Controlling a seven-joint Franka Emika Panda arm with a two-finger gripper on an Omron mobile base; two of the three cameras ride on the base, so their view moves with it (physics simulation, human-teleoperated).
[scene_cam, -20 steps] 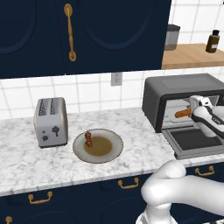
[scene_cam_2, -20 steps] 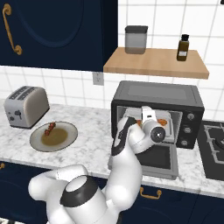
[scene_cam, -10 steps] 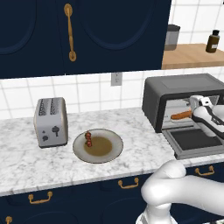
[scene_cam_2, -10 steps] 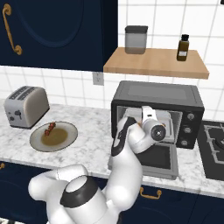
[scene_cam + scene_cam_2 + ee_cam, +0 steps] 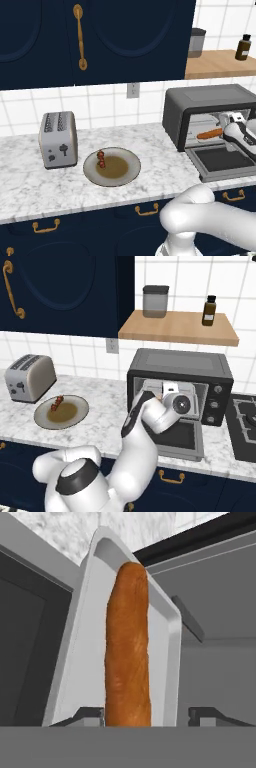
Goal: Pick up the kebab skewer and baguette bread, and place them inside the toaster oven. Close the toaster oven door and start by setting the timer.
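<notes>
Baguette bread (image 5: 127, 647) lying on tray (image 5: 167, 637) inside toaster oven (image 5: 210, 112), lengthwise. Claw (image 5: 147, 717) released, tips astride loaf end. Kebab skewer (image 5: 101, 159) on plate (image 5: 125, 175), counter (image 5: 30, 187); door (image 5: 220, 162) down for second load.

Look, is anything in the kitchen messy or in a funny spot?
Nothing is spilled or broken. The baguette bread lies on the tray inside the toaster oven, whose door hangs open. The kebab skewer sits at the edge of its plate on the counter.
</notes>
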